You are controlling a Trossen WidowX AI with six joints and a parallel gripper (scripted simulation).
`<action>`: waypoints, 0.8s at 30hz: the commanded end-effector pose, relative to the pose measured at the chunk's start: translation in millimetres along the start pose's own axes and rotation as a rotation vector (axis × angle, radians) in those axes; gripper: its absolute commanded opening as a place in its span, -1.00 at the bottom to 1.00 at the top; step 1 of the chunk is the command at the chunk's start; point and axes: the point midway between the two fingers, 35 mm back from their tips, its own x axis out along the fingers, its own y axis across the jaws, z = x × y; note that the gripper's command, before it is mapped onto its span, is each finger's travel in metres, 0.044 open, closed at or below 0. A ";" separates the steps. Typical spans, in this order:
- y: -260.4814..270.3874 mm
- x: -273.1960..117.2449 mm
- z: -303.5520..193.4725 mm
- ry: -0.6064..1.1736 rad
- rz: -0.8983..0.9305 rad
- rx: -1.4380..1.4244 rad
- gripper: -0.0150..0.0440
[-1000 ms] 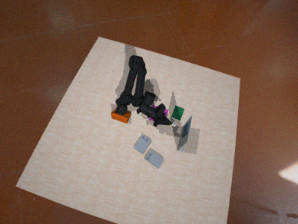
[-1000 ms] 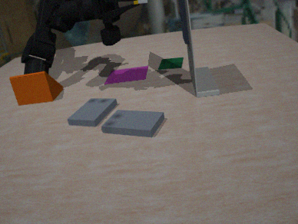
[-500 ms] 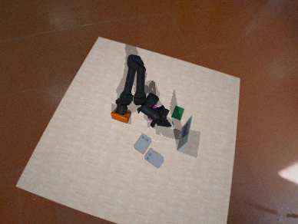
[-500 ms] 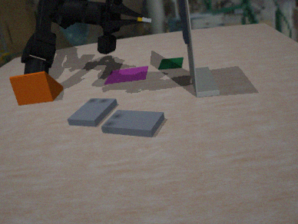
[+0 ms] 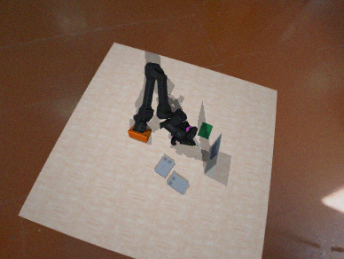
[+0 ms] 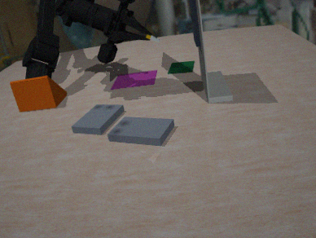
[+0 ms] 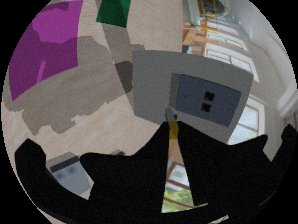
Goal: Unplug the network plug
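Note:
The plug (image 6: 155, 39) (image 7: 170, 114) is a small pale grey piece with a yellow part behind it. My gripper (image 5: 193, 145) (image 6: 148, 37) (image 7: 172, 125) is shut on it, high above the table. The upright panel (image 5: 212, 163) (image 6: 204, 69) (image 7: 149, 82) stands apart from the plug; its blue-grey socket plate (image 7: 192, 97) shows two dark openings. The plug is outside the socket. A magenta square (image 6: 136, 79) (image 7: 62, 37) lies flat on the table, partly shaded, behind the arm in the top view. The plug's tab is too small to tell.
A green patch (image 5: 205, 130) (image 6: 182, 67) (image 7: 114, 12) lies near the panel. Two flat grey blocks (image 5: 165, 165) (image 6: 142, 130) lie on the near side. An orange wedge (image 5: 139, 134) (image 6: 34, 94) sits beside a lower part of the arm.

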 end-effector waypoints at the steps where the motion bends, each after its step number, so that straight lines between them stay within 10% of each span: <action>1: 3.7 0.2 8.7 -0.034 0.045 -0.033 -0.49; 24: 42.0 -20.9 60.4 -0.256 0.312 -0.137 -0.49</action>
